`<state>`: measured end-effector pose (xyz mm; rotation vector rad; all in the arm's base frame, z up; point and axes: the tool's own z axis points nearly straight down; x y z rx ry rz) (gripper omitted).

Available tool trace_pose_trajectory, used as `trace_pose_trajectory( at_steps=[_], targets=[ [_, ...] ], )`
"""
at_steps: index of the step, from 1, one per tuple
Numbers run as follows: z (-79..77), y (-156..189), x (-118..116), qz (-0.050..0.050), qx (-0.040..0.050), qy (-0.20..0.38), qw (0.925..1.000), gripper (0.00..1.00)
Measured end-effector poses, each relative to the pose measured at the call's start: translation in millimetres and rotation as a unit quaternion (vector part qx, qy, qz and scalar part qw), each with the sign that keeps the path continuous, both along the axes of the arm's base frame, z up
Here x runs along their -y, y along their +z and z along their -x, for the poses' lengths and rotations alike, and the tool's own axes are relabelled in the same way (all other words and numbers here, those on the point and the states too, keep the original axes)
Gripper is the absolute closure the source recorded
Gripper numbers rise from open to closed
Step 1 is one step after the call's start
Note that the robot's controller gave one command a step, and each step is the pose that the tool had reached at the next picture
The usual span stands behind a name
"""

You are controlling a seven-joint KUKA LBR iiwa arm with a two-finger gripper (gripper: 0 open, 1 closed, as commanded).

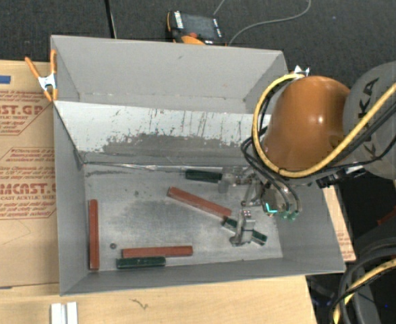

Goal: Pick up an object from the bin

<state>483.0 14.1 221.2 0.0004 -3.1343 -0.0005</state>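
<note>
Along the bin's (157,79) lower wall lie a red stick (157,252) and a dark green stick (140,262). At lower right my gripper (243,232) points down over a small green piece (259,236), near the right wall; its opening I cannot tell. Bare floor lies mid-frame.

The arm (376,123) comes in from the right. Its orange cover (307,123) sits above and right of the gripper (243,232), which hangs low and points down. Cables (258,130) loop round the cover.
</note>
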Motion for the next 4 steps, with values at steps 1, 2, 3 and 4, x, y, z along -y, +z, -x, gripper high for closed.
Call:
trace_pose_trajectory(
  at_steps=[1,2,3,4],
  targets=[
    [-58.1,-81.9,0.6,0.000,0.0025,-0.047,0.9989,0.00],
    [-64.3,-154.6,-2.2,0.000,0.0014,-0.121,0.9926,0.00],
    [-66.2,-150.8,-2.3,0.000,0.0041,-0.121,0.9927,1.00],
    [-105.1,-3.0,9.5,0.000,0.0081,0.080,0.9967,1.00]
  ],
)
